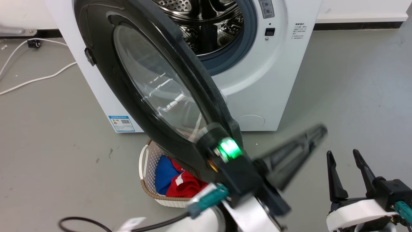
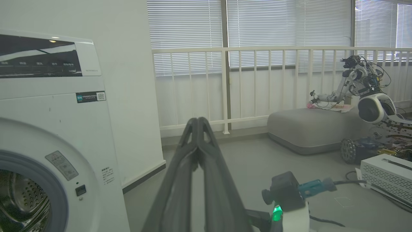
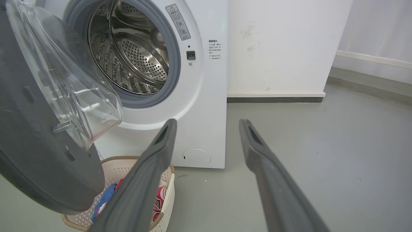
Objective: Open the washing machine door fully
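The washing machine (image 1: pixel 273 80) stands white against the wall, its steel drum (image 1: pixel 206 25) exposed. The washing machine door (image 1: pixel 106 74) hangs swung out toward me, its clear bowl window (image 1: pixel 154 80) facing right. My left gripper (image 1: pixel 317 132) is blurred just right of the door's lower edge, pointing away from it. In the left wrist view the left gripper (image 2: pixel 198 121) is shut on nothing, with the machine (image 2: pixel 64 129) at left. My right gripper (image 1: pixel 343 154) is open at lower right, clear of the door. In the right wrist view the right gripper (image 3: pixel 208 124) points at the machine (image 3: pixel 206 96), with the door (image 3: pixel 32 154) at left.
A white woven basket (image 1: pixel 146 190) with red and blue clothes (image 1: pixel 180 183) sits on the floor under the open door. A white cable (image 1: pixel 32 79) trails left of the machine. Off to the right are a grey platform (image 2: pixel 309 129), another robot (image 2: pixel 370 106) and a white box (image 2: pixel 386 174).
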Robot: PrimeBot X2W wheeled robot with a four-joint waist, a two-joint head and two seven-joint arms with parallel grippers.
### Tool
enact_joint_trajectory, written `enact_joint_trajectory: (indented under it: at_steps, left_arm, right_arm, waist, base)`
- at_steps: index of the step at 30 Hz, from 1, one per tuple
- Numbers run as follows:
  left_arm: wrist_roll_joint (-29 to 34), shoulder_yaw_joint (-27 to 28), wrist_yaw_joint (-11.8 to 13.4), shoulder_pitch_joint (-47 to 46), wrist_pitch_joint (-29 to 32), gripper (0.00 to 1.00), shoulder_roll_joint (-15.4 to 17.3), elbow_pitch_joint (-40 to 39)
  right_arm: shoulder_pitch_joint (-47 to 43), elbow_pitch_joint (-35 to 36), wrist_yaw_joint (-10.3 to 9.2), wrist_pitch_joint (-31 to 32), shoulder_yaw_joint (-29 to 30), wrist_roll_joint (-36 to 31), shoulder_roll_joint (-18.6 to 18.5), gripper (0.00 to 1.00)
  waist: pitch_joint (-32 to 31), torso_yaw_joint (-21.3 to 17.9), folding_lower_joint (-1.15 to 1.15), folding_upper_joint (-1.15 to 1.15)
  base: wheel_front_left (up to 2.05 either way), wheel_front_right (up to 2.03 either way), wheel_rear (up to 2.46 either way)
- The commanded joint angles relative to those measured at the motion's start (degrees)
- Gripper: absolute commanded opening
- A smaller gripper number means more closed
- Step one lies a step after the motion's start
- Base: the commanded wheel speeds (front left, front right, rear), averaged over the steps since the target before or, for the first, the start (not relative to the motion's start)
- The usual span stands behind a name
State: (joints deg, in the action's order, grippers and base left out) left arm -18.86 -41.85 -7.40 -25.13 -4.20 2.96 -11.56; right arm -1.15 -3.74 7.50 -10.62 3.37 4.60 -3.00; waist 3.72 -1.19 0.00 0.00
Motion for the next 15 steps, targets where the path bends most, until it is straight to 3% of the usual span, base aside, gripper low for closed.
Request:
enact_joint_trajectory:
  at_steps: [1, 7, 15]
  left_arm:
    - [-0.76, -1.58, -0.08, 1.41, 1.02, 0.00, 0.30, 0.86]
    - [-5.64, -6.09, 0.11, 6.10, 5.22, 0.00, 1.21, 8.24]
    - [-6.58, -1.97, 3.73, 4.97, 1.91, 0.00, 0.98, 18.17]
  right_arm:
    - [0.79, -0.05, -0.01, -0.17, -0.04, 0.19, 0.18, 1.00]
    - [1.09, -0.31, -0.01, -0.32, -0.25, -0.95, 0.17, 1.00]
    - [1.30, -1.02, -0.01, -0.37, -0.20, -1.24, 0.19, 1.00]
  waist:
    - [0.11, -0.04, 0.00, 0.00]
    - [0.37, -0.28, 0.00, 0.00]
    - [0.53, -0.88, 0.00, 0.00]
  base:
    - [0.00, 0.00, 0.00]
    - [0.00, 0.00, 0.00]
    - [0.00, 0.00, 0.00]
